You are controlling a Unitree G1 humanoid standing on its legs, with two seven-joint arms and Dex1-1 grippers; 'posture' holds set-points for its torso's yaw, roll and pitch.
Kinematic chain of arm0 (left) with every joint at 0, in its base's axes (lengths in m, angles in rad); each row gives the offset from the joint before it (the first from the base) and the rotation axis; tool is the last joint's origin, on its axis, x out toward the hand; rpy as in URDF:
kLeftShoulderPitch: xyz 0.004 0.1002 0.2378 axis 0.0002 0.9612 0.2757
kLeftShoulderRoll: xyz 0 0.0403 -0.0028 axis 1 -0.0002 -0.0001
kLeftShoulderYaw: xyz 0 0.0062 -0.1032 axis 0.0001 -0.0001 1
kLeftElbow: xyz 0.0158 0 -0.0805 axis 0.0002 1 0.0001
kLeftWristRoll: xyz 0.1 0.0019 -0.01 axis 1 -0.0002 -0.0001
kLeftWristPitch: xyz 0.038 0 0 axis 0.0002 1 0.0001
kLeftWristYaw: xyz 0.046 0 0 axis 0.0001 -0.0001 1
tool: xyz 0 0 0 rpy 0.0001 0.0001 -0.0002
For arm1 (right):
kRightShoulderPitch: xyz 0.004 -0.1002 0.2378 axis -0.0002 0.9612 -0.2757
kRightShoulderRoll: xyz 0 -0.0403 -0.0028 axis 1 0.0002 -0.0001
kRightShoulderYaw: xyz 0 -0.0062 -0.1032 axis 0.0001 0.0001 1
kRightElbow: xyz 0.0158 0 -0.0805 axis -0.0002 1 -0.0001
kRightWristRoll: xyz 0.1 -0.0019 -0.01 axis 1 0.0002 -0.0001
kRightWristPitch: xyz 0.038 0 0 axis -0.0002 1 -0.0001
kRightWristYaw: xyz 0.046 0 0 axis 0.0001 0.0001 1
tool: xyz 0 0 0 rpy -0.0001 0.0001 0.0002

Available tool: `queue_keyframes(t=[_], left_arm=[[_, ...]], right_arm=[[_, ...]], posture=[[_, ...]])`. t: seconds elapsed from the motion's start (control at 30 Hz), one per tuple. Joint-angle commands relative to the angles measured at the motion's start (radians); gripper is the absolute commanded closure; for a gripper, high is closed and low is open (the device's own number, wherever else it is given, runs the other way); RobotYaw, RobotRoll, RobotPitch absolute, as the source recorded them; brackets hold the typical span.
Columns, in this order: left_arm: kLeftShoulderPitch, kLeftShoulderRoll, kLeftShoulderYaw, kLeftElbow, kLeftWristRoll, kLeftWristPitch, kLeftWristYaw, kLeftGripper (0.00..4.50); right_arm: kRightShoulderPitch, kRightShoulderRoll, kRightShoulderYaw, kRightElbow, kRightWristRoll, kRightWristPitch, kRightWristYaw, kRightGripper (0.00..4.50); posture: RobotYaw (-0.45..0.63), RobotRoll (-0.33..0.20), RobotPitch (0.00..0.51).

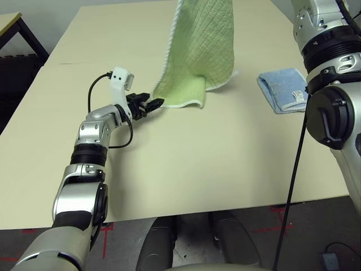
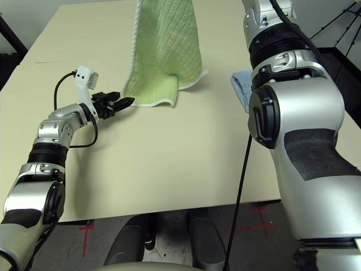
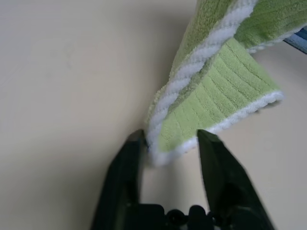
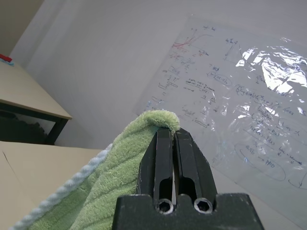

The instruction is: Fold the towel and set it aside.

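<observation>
blue cloth (image 1: pixel 284 89) folded | table (image 1: pixel 197 164) beige | whiteboard (image 4: pixel 240 96) written on

Pale beige table (image 1: pixel 186 169) bears two cloths

The light green towel's (image 1: pixel 194 68) lower edge rests on the tabletop near its middle; a folded light-blue cloth (image 1: pixel 283 89) lies flat just beside it, to the right.

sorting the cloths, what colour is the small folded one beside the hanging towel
Light blue: the folded cloth shows best in the left eye view.
</observation>
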Motion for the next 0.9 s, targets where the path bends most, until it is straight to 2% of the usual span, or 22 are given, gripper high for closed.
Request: queue_keyframes(t=[0.03, 0.1, 0.13, 0.3, 0.47, 0.73, 0.9], left_arm=[[0.010, 0.011, -0.004, 0.017, 0.000, 0.015, -0.013, 3.62], [0.007, 0.012, -0.004, 0.021, 0.001, 0.016, -0.014, 4.41], [0.004, 0.012, -0.004, 0.024, 0.002, 0.017, -0.014, 4.49], [-0.018, 0.035, 0.003, 0.041, 0.011, 0.011, -0.004, 4.49], [-0.041, 0.140, 0.048, -0.049, -0.017, 0.064, -0.002, 4.49], [-0.139, 0.268, 0.151, -0.235, -0.066, 0.218, 0.101, 4.49], [-0.189, 0.356, 0.115, -0.267, -0.056, 0.293, 0.070, 4.49]], right_arm=[[-0.001, -0.012, -0.007, -0.012, 0.002, -0.004, 0.007, 4.50], [-0.001, -0.016, -0.007, -0.011, 0.001, -0.003, 0.005, 4.50], [0.000, -0.020, -0.007, -0.010, -0.001, -0.002, 0.003, 4.50], [0.026, -0.048, -0.011, -0.001, -0.004, 0.015, -0.008, 4.50], [0.150, -0.110, -0.036, -0.007, 0.016, 0.099, -0.016, 4.50], [0.438, -0.129, -0.117, -0.189, 0.170, 0.432, 0.105, 4.50], [0.514, -0.153, -0.125, -0.308, 0.235, 0.647, 0.171, 4.50]], posture=[[-0.06, 0.000, 0.145], [-0.06, 0.000, 0.144], [-0.06, 0.000, 0.144], [-0.07, 0.000, 0.144], [-0.08, 0.000, 0.157], [-0.08, 0.000, 0.180], [-0.08, 0.000, 0.191]])
